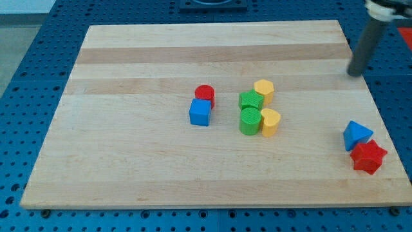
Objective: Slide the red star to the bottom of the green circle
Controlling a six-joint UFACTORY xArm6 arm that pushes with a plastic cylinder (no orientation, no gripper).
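The red star (pixel 369 156) lies near the board's right edge, low in the view, touching a blue triangle (pixel 356 135) just above and left of it. The green circle (pixel 250 120) stands near the board's middle, with a second green block (pixel 251 100) right above it. My tip (pixel 355 73) is at the view's upper right, by the board's right edge, well above the blue triangle and the red star and far right of the green circle.
A yellow block (pixel 270 122) touches the green circle's right side. Another yellow block (pixel 264 90) sits above it. A red cylinder (pixel 205 95) and a blue cube (pixel 200 113) stand left of the green blocks. The wooden board (pixel 129 167) lies on a blue pegboard.
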